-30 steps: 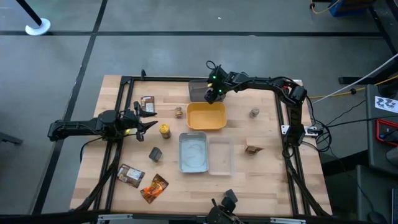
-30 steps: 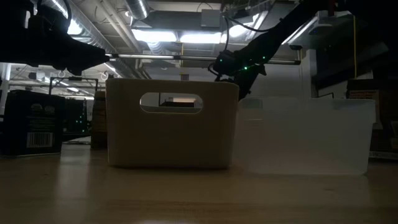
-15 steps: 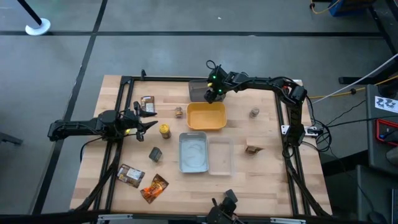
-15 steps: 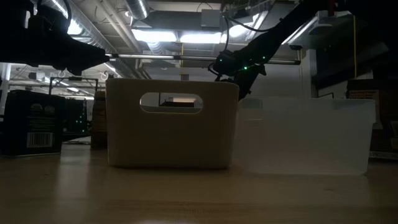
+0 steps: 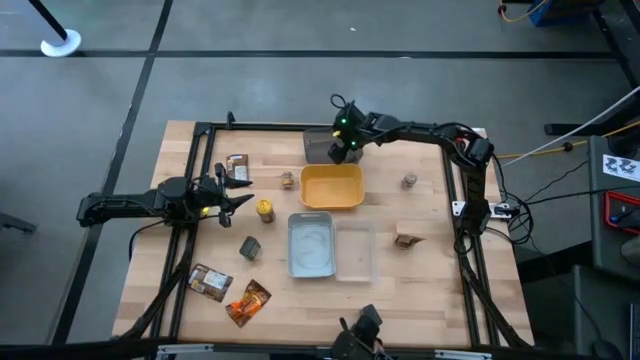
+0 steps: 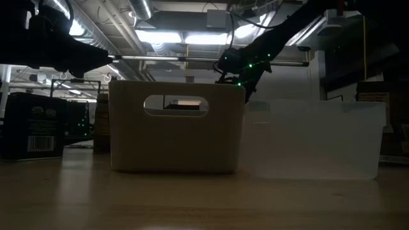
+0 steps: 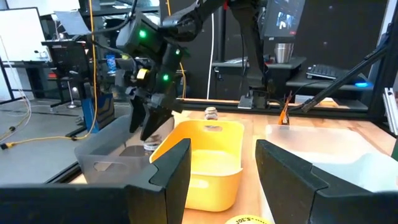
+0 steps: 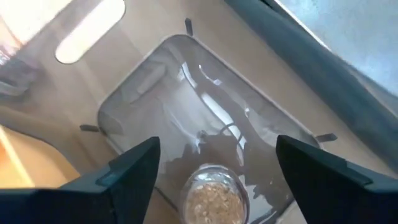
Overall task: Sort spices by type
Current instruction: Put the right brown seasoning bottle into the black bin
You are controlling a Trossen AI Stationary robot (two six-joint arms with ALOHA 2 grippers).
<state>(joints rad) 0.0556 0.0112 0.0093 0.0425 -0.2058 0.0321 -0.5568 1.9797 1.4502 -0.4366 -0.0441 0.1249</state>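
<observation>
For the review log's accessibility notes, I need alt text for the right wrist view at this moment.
Looking down past the right gripper, whose two dark fingers are spread wide, into a grey tray on the wooden table. A small round jar with a light grainy top sits on the tray floor between the fingers, untouched by either. A yellow tray edges in beside it.

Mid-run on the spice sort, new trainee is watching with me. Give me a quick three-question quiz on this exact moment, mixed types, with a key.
1. True or false: the right gripper is open above the grey tray.
2. What lies in the grey tray below it? A) an orange foil packet B) a small round jar C) a dark cube box
3. Fill in: the left gripper hangs open beside the ____-lidded jar.

Key: 1 true; 2 B; 3 yellow
</observation>
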